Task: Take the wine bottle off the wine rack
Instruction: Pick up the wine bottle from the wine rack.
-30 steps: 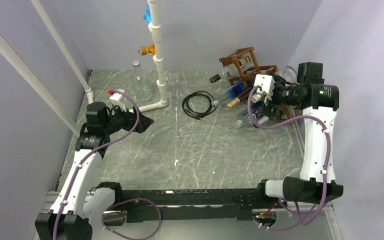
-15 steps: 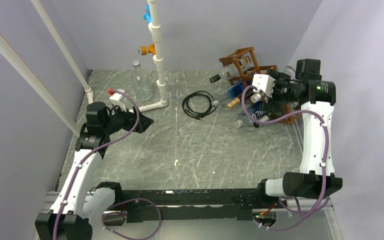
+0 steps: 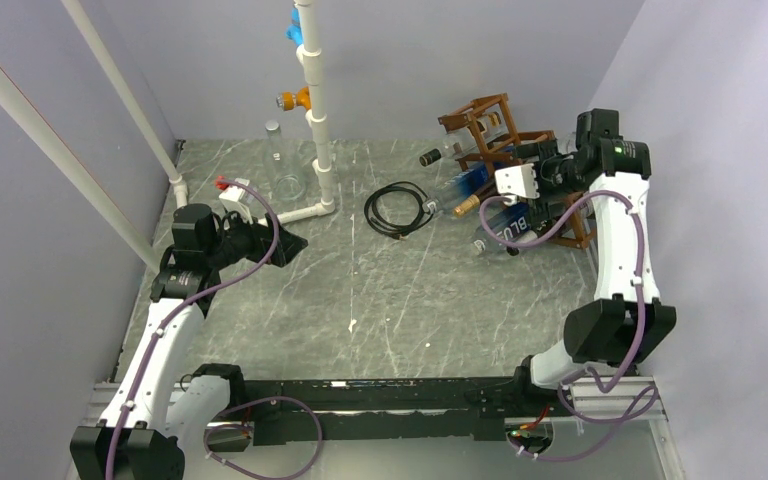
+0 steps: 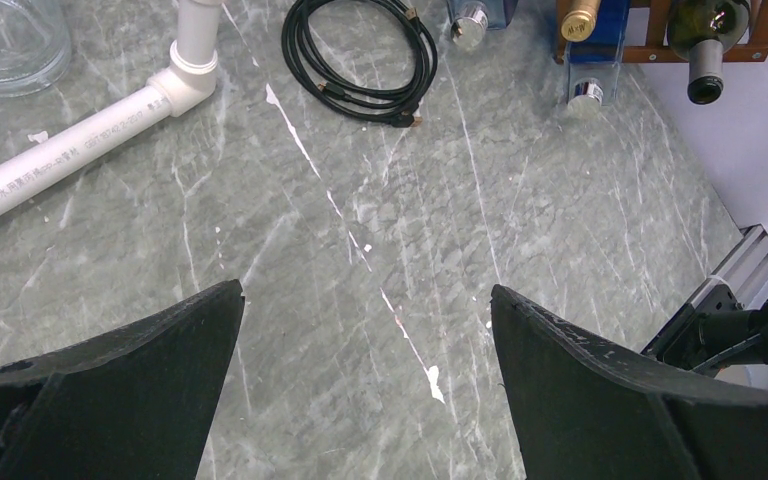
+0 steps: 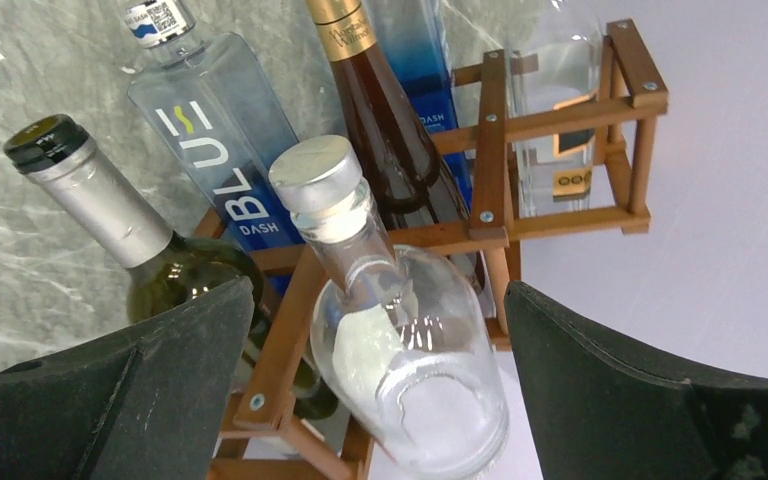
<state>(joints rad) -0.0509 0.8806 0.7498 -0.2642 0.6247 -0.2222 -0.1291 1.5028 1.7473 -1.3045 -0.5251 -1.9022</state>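
Observation:
The reddish-brown wine rack point(image 5: 490, 130) point(image 3: 480, 112) stands at the back right with several bottles lying in its cells. My right gripper point(image 5: 377, 290) is open over it. Between its fingers sits the wide base of a clear glass bottle point(image 5: 400, 350) with a silver cap, and neither finger touches it. Left of that lies a green wine bottle point(image 5: 110, 215) with a grey foil neck and black cap. Past them are a blue "BLUE DASH" bottle point(image 5: 225, 130) and a brown bottle point(image 5: 380, 130) with gold foil. My left gripper point(image 4: 365, 288) point(image 3: 290, 243) hangs open over bare table at the left.
A coiled black cable point(image 3: 397, 208) point(image 4: 360, 60) lies mid-table. A white PVC pipe stand point(image 3: 317, 100) and a clear glass jar point(image 3: 285, 180) are at the back left. The right wall runs close behind the rack.
My right arm has moved slightly back and down, its gripper still over the rack's bottles. The left arm has not moved.

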